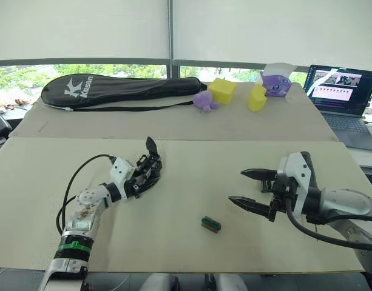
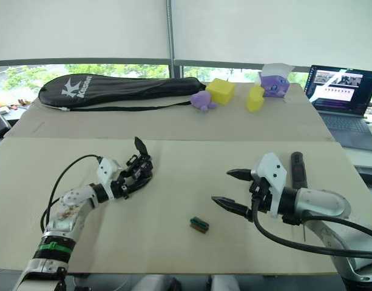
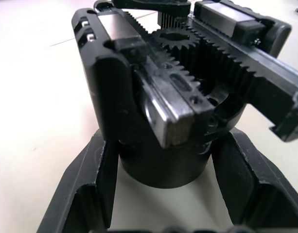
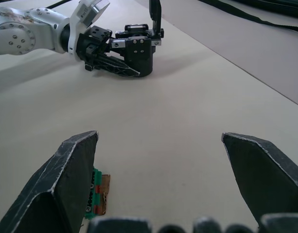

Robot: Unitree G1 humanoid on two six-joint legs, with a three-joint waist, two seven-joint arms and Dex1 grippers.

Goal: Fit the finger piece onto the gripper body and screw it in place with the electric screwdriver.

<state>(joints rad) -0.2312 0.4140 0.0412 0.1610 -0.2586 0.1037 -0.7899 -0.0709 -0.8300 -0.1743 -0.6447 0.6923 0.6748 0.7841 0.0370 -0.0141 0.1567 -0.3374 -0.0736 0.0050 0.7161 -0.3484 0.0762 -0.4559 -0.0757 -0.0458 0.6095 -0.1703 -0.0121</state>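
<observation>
The gripper body [image 1: 150, 165] is a black stubby base with toothed racks [image 3: 197, 82], and its one pointed finger [image 1: 151, 145] sticks up. My left gripper [image 1: 143, 176] is closing on its round base, a finger [image 3: 90, 189] on each side. It rests on the table's left half. My right gripper [image 1: 237, 186] hovers open and empty on the right, fingers [image 4: 73, 179] wide apart. A dark grey pen-shaped electric screwdriver [image 2: 297, 167] lies on the table just behind my right wrist. The finger piece is out of view.
A small green-and-brown block [image 1: 211, 224] lies near the front between my arms. At the back are a black racket bag [image 1: 119, 88], yellow blocks [image 1: 223, 90], purple toys [image 1: 205, 100] and an open laptop [image 1: 343, 91] at the far right.
</observation>
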